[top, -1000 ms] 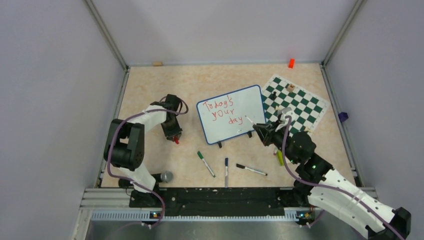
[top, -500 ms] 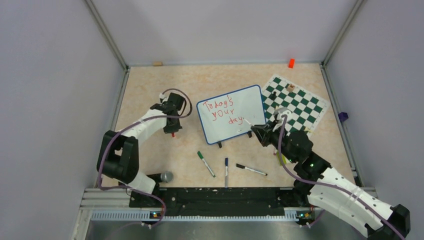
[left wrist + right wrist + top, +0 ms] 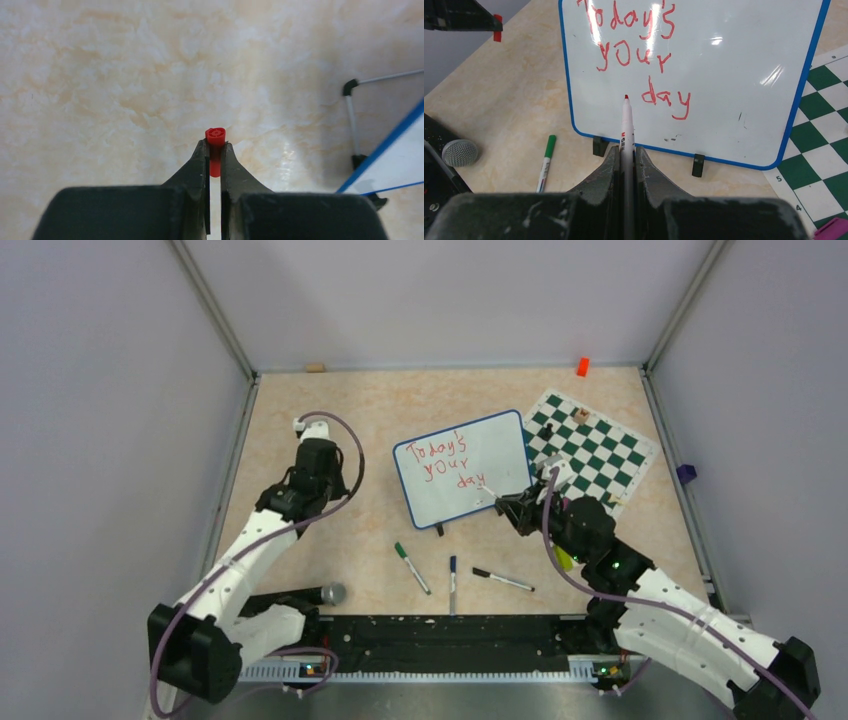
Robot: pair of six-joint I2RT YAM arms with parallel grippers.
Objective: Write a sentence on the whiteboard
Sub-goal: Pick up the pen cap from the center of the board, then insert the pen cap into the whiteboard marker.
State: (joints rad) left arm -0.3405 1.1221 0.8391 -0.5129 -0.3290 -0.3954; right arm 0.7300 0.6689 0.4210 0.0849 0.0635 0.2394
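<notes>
- The surface has its widest bare stretch along the far edge and in the left half. That is where I would swing either arm.
- The whiteboard stands propped on its feet a little right of the surface's middle. Its right edge is just beside the chess mat, which lies toward the far right corner, so I have little room on that side.
- The sentence reads "Today's your day" in three red lines, and I judge the writing done.
- The right fingers are clamped on the red marker. Its tip points at the board's lower left area, below "your" and left of "day". I cannot tell whether it touches.
- The left fingers are pressed together on a small red cap, over bare surface left of the board.
- As I see it, the next move is to draw the marker straight back off the board without smearing, then bring tip and cap together in line.
- Three loose pens lie near the near edge below the board, so I would keep low sweeps away from there.
</notes>
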